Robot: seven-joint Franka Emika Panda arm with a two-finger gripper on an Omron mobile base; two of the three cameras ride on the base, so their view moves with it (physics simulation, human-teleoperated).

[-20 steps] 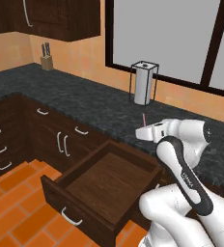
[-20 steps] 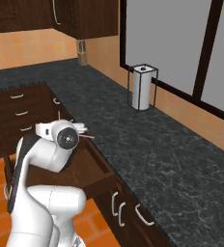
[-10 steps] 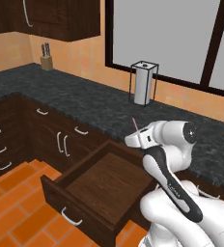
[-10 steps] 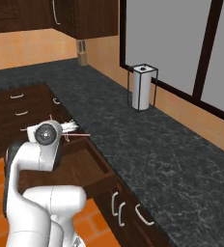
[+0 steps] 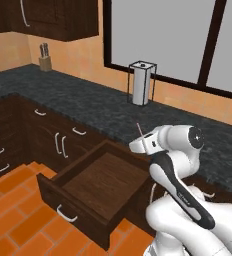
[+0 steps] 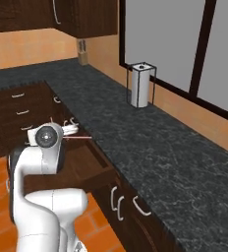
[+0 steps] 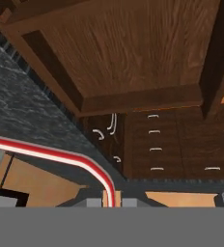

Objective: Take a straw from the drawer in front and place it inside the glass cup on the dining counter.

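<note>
My gripper (image 5: pixel 139 141) is shut on the straw (image 5: pixel 138 130), a thin red and white stick that pokes up from the hand. From the right base view the straw (image 6: pixel 82 138) juts sideways from the gripper (image 6: pixel 71 134) toward the counter edge. The hand view has the straw (image 7: pixel 61 157) curving left from between the fingertips of my gripper (image 7: pixel 110 201). Below the hand the drawer (image 5: pixel 95 182) stands pulled open, its brown wooden floor (image 7: pixel 133 48) bare and its silver handle (image 5: pixel 66 216) at the front. The glass cup and the dining counter are out of view.
A black speckled counter (image 5: pixel 88 107) runs behind the drawer, with a paper towel holder (image 5: pixel 140 84) and a knife block (image 5: pixel 44 61) on it. Dark cabinets (image 5: pixel 8 135) with silver handles stand to the left. Orange floor tiles (image 5: pixel 13 220) lie in front.
The arm has swung and the hand has turned a little to the left above the open drawer, carrying the straw with it. The drawer has stayed open.
</note>
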